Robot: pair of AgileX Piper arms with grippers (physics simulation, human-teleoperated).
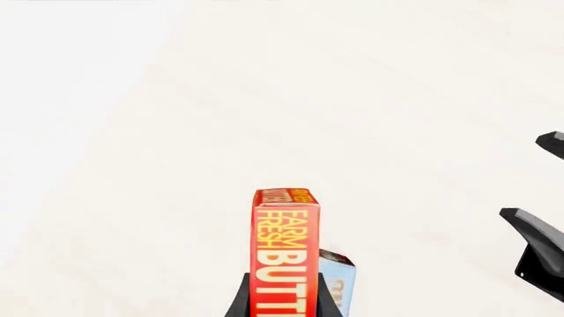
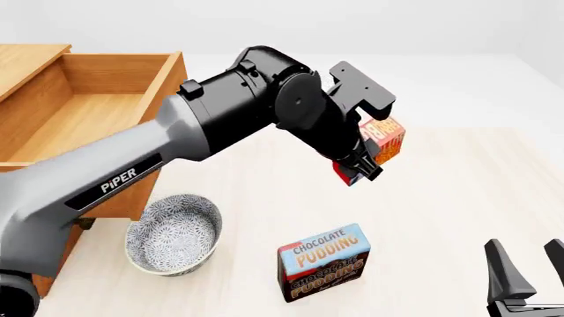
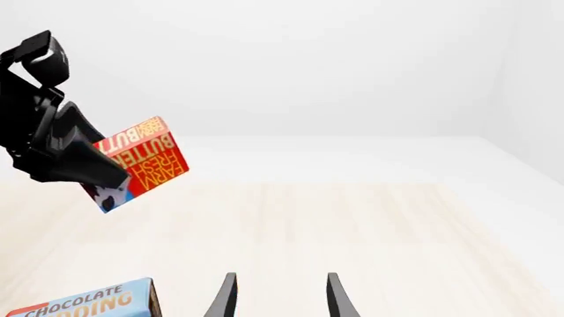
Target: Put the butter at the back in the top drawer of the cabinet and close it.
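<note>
The butter (image 2: 385,140), a small red-orange box with yellow lettering, hangs in the air above the table with my left gripper (image 2: 363,157) shut on it. In the left wrist view the butter (image 1: 284,247) stands between the two dark fingers. It is to the right of the cabinet (image 2: 132,198), whose top drawer (image 2: 97,112) stands pulled out, its light wood inside bare. My right gripper (image 2: 529,261) waits open low at the near right with nothing in it. From the right wrist view the butter (image 3: 145,162) shows tilted, up to the left of my right gripper (image 3: 282,300).
A chocolate pudding box (image 2: 323,262) stands upright on the table at the near middle. A patterned bowl (image 2: 174,233) sits in front of the cabinet. The left arm's bulky links cross over the drawer's right wall.
</note>
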